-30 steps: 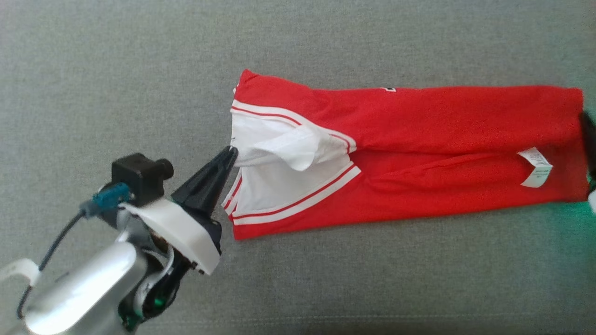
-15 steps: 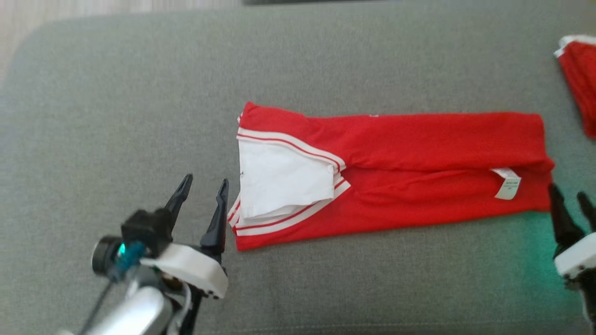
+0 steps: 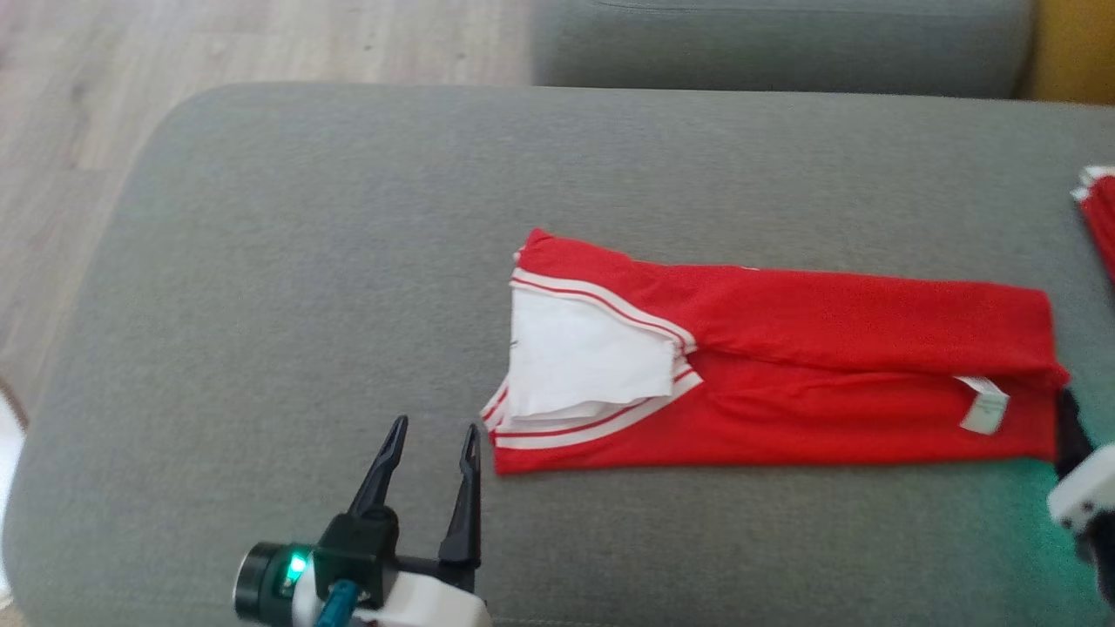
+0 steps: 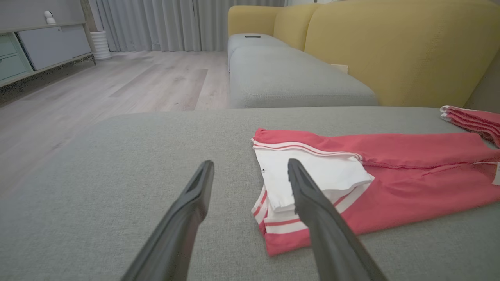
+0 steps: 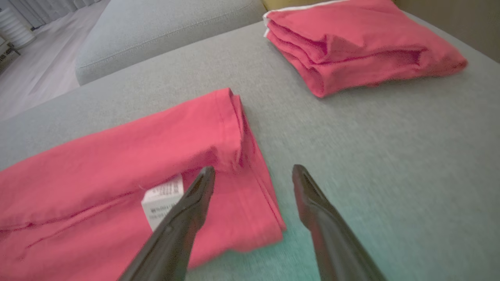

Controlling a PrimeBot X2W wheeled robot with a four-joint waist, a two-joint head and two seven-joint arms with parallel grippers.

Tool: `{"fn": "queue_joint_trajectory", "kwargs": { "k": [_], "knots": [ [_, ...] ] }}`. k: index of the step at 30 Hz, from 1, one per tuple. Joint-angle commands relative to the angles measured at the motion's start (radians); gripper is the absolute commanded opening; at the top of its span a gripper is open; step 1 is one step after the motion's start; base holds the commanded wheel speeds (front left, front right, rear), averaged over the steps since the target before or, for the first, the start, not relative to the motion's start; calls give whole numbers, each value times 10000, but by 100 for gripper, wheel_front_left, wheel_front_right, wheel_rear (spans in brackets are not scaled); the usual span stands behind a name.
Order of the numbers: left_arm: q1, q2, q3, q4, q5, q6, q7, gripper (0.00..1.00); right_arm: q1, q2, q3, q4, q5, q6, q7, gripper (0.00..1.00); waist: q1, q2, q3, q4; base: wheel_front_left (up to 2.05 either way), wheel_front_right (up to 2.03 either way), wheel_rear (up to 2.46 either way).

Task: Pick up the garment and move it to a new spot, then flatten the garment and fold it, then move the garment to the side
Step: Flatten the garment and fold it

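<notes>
Leftward, your left end effector (image 3: 435,424) stands spread and empty beside the long folded red-and-white fabric garment (image 3: 827,348), flat on the grey upholstered cushion (image 3: 305,261); your right end effector (image 5: 254,170) gapes empty at its right hem.

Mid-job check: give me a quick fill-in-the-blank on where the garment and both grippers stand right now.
1. The left gripper holds nothing; its fingers are ____.
2. The red garment, folded lengthwise, lies on a ____ cushion.
3. Its care label is at the end nearest the open right gripper; its white panel is at the end on the robot's ____ side.
Missing words: open; grey; left.
</notes>
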Motion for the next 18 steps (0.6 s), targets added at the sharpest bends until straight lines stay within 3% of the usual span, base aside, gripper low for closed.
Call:
{"fn": "queue_joint_trajectory", "kwargs": {
  "k": [1,12,17,18],
  "knots": [
    [-217,-177,540,-342,299,-178,-121,100,-882,-214,-121,164,-334,65,-140,100,1,-1,52,348,0,0,0],
    [-52,-879,1150,-187,1060,-1013,-121,100,-2338,-576,-1136,2693,-1552,65,29,100,1,-1,582,837,0,0,0],
    [74,-1129,1478,-152,1285,-1290,-121,100,-2435,-270,-1231,3386,-1354,65,564,100,1,-1,605,748,0,0,0],
    [97,-1176,1557,-161,1325,-1330,-121,100,-2447,-133,-1180,3411,-1078,65,772,87,1,-1,612,703,0,0,0]
  ]
}}
